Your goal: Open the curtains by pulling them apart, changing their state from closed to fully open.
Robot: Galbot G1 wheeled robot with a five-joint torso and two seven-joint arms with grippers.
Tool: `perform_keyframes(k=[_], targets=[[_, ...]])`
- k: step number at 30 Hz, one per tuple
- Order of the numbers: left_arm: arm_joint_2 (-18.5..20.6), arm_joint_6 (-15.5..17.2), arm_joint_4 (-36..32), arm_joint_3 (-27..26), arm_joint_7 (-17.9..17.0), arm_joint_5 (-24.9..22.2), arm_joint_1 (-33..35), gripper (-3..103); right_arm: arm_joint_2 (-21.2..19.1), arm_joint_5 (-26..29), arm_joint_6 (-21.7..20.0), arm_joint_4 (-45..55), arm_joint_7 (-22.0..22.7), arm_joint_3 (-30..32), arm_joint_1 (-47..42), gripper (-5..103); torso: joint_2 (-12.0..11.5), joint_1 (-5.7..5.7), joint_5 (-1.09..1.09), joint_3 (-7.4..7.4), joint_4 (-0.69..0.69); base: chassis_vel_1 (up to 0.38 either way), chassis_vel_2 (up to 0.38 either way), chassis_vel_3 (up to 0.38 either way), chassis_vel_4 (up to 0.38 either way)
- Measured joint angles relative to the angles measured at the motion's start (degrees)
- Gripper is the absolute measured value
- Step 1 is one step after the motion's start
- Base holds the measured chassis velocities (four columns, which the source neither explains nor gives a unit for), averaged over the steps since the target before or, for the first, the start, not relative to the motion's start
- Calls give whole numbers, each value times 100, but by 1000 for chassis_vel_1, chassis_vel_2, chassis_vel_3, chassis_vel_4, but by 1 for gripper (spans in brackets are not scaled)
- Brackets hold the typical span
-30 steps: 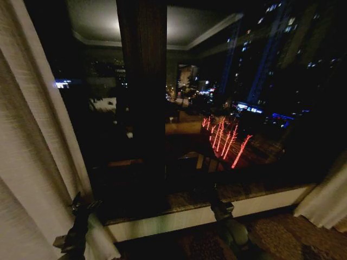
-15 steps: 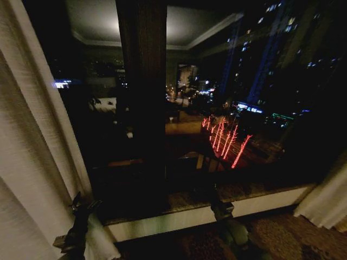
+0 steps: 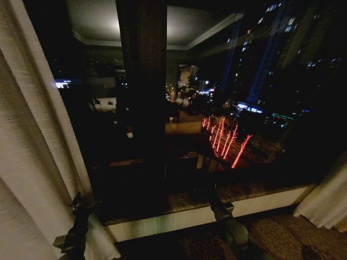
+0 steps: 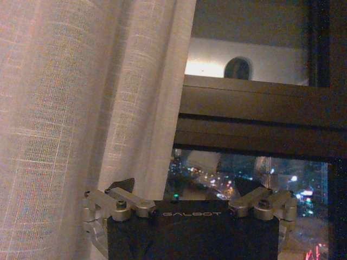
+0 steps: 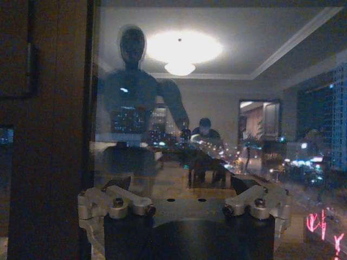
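Dim night scene; a ceiling lamp (image 5: 180, 51) glares in the window glass (image 3: 227, 108) (edges bowed, corners blurred).

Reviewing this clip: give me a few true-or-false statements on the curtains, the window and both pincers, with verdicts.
1. The left curtain panel sits at the window's left side, the dark glass bare between the panels. True.
2. The right curtain panel covers the middle of the window. False: it hangs at the far right edge.
3. The left pincer is beside the left panel's edge near the sill. True.
4. The right pincer is shut on a fold of fabric. False: its fingers are spread, facing the glass, holding nothing.
5. Daylight shows outside. False: it is night, with city lights.
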Motion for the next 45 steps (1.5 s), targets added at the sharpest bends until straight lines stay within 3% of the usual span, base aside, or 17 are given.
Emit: perform_keyframes(k=[45], targets=[[0, 0, 0, 0, 0, 0, 0, 100, 0, 0, 0, 0, 0, 0, 0, 100, 0, 0, 0, 0, 0, 0, 0, 0, 0]])
